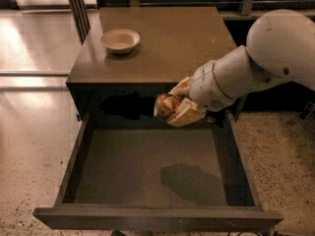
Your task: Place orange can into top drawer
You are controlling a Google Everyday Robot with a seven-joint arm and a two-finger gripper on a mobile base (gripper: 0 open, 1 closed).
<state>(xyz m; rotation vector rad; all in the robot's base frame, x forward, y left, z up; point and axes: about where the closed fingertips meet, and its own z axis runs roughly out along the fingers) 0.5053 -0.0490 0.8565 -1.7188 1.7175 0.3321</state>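
Camera view is looking down on the open drawer, and the claw is hanging above the drawer's back edge, clamping the can between its two pale fingers. The can is lying tilted in that grip, one end pointing toward the drawer's left side, and it is not touching the drawer anywhere. A dark shadow is falling on the drawer floor, right of its middle, which is suggesting a clear gap underneath. The drawer is standing pulled well out, so its flat floor is lying bare to receive the can. The grip is looking firm, as the can is being carried rather than released.

The arm is reaching in from beyond the drawer's right side, its thick white link sloping down and leftward to the wrist, with the claw pointing toward the drawer's left. Behind the drawer, the tabletop is carrying a pale bowl beyond the drawer's left half, well apart from the can. By my judgement the carry is nearing its end, with lowering into the drawer and letting go not yet done.
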